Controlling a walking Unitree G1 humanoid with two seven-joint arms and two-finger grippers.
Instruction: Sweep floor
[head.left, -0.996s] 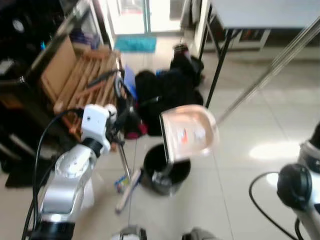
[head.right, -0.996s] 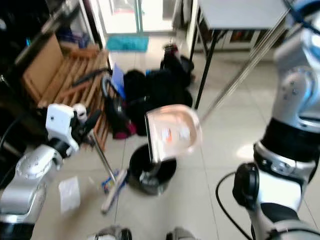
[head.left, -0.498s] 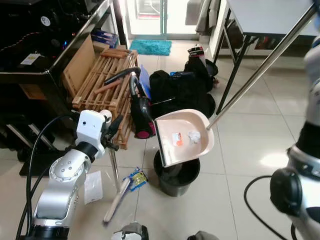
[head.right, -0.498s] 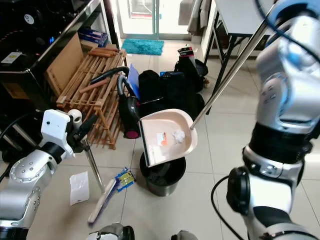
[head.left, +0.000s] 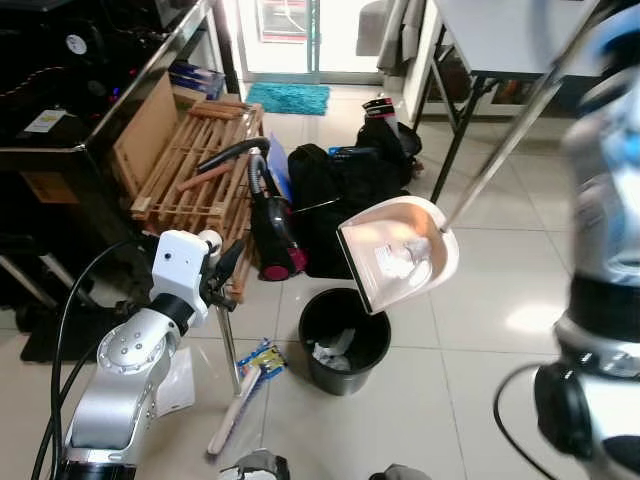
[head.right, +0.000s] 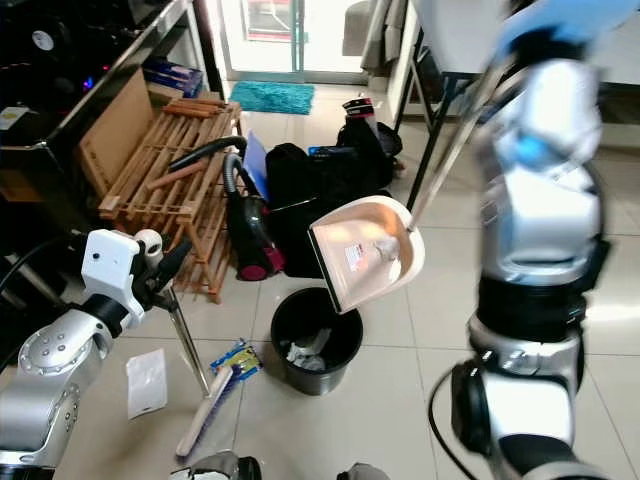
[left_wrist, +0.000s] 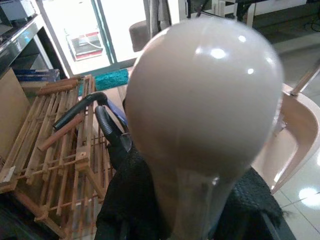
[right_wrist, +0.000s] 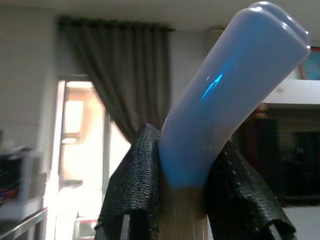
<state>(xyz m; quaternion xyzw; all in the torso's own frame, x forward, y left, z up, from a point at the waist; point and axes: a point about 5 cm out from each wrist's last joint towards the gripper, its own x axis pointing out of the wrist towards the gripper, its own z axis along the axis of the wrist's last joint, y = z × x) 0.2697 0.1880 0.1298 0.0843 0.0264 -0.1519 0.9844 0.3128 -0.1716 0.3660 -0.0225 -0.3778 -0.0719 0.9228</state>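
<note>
Left eye view: right claw (right_wrist: 182, 210) grips dustpan (head.left: 400, 250) tilted above bin (head.left: 345, 340); left claw (left_wrist: 185, 210) grips broom (head.left: 235, 385).

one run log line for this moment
step: emptying dustpan | dustpan: tilted above black bin | right gripper: shut on dustpan handle | left gripper: shut on broom

Pale pink dustpan (head.left: 400, 262), black bin (head.left: 344, 339), teal mat (head.left: 287, 98), light wooden rack (head.left: 188, 155), glossy beige tiles (head.left: 500, 260), blue handle tip (right_wrist: 235, 85).
</note>
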